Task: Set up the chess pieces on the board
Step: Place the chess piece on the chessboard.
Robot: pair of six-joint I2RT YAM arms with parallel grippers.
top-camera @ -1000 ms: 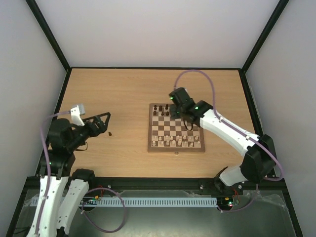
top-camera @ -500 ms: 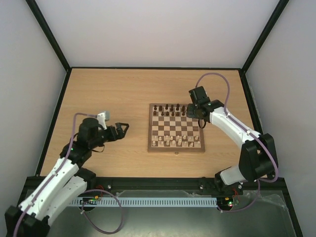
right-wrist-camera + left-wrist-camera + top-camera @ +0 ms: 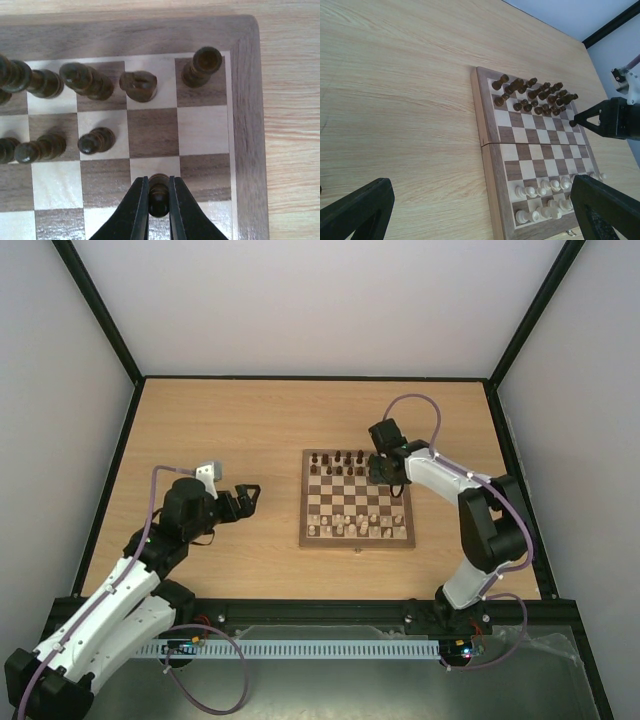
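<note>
Rounded dark pawn (image 3: 158,194), checkered wooden board (image 3: 245,100) (grainy).

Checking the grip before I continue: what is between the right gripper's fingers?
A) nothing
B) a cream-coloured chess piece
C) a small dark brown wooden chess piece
C: the right wrist view shows the right gripper shut on a small dark brown wooden chess piece over the checkered wooden board.

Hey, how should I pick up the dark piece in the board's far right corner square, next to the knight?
Probably from straight above, pinching the corner piece below its head, closing front to back: it stands upright, the knight crowds one side, and the near square is empty.
</note>
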